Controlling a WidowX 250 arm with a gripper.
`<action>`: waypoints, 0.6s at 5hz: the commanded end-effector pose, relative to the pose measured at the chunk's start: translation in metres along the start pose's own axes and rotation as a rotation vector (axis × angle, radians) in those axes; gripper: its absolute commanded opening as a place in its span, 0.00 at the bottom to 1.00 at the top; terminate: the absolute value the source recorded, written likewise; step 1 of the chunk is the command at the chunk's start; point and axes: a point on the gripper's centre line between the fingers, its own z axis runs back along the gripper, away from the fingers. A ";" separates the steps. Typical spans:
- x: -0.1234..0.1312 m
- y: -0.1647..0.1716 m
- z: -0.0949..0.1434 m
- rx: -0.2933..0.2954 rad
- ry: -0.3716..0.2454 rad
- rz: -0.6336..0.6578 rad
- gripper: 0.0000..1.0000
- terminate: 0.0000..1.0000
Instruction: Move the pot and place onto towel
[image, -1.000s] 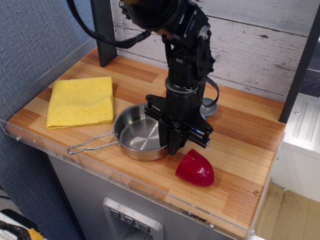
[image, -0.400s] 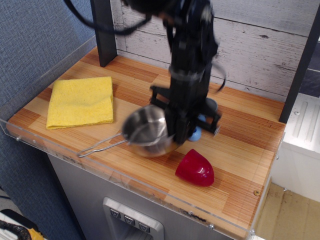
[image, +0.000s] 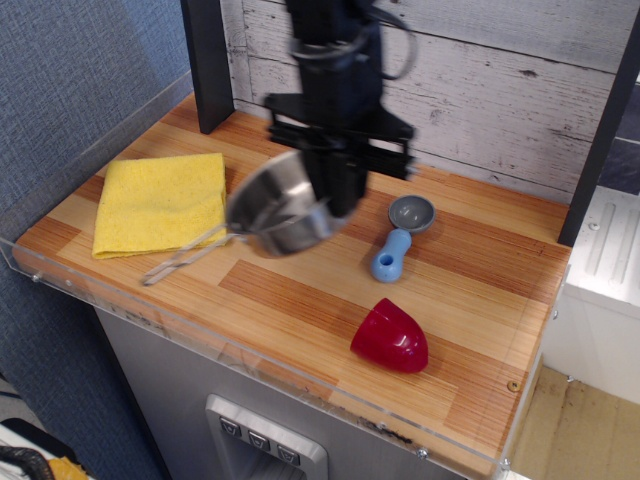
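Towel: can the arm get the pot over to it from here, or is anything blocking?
Probably yes. The gripper holds the pot lifted, right of the towel; bare wood lies between them.

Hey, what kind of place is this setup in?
Probably a lab mock-up of a kitchen counter: a wood-look countertop edged with clear acrylic, a whitewashed plank backdrop, and kitchen items, namely a steel pot, yellow towel and blue-handled scoop.

Arm (image: 335, 60): matte black, blocky housing, motion-blurred. Black cable looped near top. End effector (image: 335, 195) black, with flat horizontal crossbar above.
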 end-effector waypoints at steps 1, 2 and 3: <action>-0.030 0.055 0.015 0.003 -0.031 0.117 0.00 0.00; -0.047 0.079 0.017 0.043 -0.040 0.154 0.00 0.00; -0.050 0.097 0.022 0.103 -0.054 0.163 0.00 0.00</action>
